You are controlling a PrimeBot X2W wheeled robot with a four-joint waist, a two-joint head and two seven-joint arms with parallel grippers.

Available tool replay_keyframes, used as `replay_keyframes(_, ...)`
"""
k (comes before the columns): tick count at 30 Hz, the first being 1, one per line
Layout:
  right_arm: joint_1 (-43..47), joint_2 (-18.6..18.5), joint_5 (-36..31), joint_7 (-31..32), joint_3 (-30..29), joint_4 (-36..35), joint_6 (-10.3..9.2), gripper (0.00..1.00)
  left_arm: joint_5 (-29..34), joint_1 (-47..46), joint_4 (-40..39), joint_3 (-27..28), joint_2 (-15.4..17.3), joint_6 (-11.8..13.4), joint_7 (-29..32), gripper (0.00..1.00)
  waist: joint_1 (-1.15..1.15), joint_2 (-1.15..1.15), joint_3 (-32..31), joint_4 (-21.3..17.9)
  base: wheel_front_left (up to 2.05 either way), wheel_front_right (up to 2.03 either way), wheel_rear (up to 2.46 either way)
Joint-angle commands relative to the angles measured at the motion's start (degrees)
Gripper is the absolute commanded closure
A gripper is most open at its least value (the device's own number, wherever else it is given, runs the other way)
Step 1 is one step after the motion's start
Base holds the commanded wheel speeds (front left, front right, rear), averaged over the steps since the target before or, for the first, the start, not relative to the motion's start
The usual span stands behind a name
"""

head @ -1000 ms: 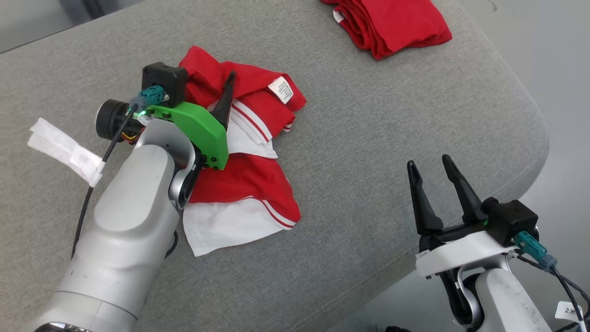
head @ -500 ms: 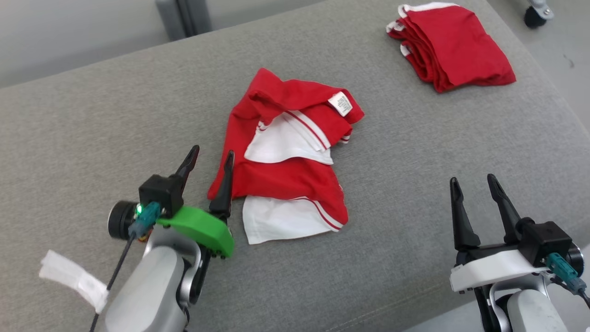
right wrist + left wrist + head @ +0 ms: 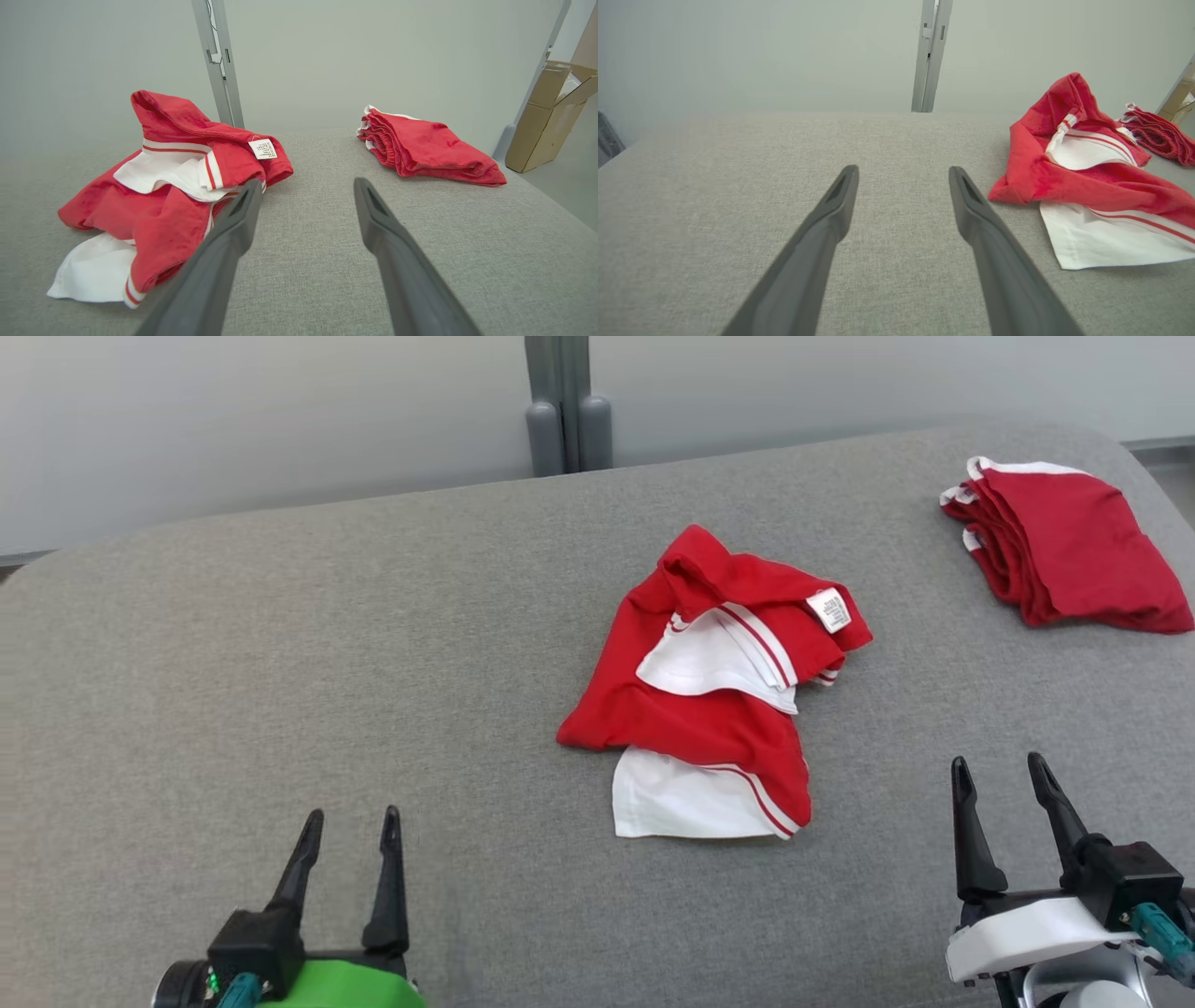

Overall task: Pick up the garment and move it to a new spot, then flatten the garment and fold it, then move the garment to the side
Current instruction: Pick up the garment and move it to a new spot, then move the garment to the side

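Cushion (image 3: 280, 644) of grey fabric meets a pale wall (image 3: 233, 420). Red-and-white garment (image 3: 709, 728) lies ahead-right of left gripper (image 3: 353, 814), ahead-left of right gripper (image 3: 997, 762); both jaws apart, empty.

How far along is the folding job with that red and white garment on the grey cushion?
Done: nothing certain; the red and white garment lies crumpled on the grey cushion, and whether this is its new spot cannot be told. In hand: nothing; the left gripper and right gripper are open and empty, both apart from it. Left: flattening, folding, then moving it aside, perhaps by the folded red pile.
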Motion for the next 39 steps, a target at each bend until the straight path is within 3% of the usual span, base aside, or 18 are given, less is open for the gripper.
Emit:
replay_keyframes(1, 0.8, -0.1, -0.2, -0.2, 0.0, 0.2, -0.1, 0.0, 1.4, 2.1, -1.1, 2.4, -0.7, -0.4, -0.2, 0.0, 0.0, 0.0, -3.4, 3.5, 0.0, 0.0, 0.0)
replay_keyframes(6, 1.9, -0.1, 0.2, -0.2, 0.4, 1.0, -0.1, 0.0, 4.1, 7.4, -2.9, 10.0, -3.0, -3.1, -0.2, 0.0, 0.0, 0.0, -4.4, 4.2, 0.0, 0.0, 0.0)
replay_keyframes(14, 2.4, -0.1, 0.9, -0.2, 1.0, 2.2, -0.1, 0.0, 6.6, 9.9, -2.7, 17.1, -5.7, -7.3, -0.2, 0.0, 0.0, 0.0, -5.2, 4.8, 0.0, 0.0, 0.0)
replay_keyframes(24, 1.8, -0.1, 1.4, -0.2, 1.9, 2.6, -0.1, 0.0, 7.4, 8.6, -2.2, 18.3, -6.3, -9.6, -0.2, 0.0, 0.0, 0.0, -4.9, 5.2, 0.0, 0.0, 0.0)
replay_keyframes(30, 1.3, -0.1, 5.7, 0.1, 7.8, 6.6, -0.1, 0.0, 6.6, 8.3, -2.3, 17.8, -6.3, -9.6, -0.2, 0.0, 0.0, 0.0, -4.6, 5.3, 0.0, 0.0, 0.0)
replay_keyframes(34, -1.3, -0.1, 10.2, 5.2, 12.1, 10.7, -0.1, 0.0, 6.4, 7.6, -2.5, 17.1, -6.3, -9.4, -0.2, 0.0, 0.0, 0.0, -3.4, 5.5, 0.0, 0.0, 0.0)
replay_keyframes(39, -5.4, -0.2, 13.9, 9.2, 13.4, 15.6, -0.1, 0.0, 5.9, 6.5, -2.4, 15.7, -6.3, -9.0, -0.2, 0.0, 0.0, 0.0, -1.6, 6.4, 0.0, 0.0, 0.0)
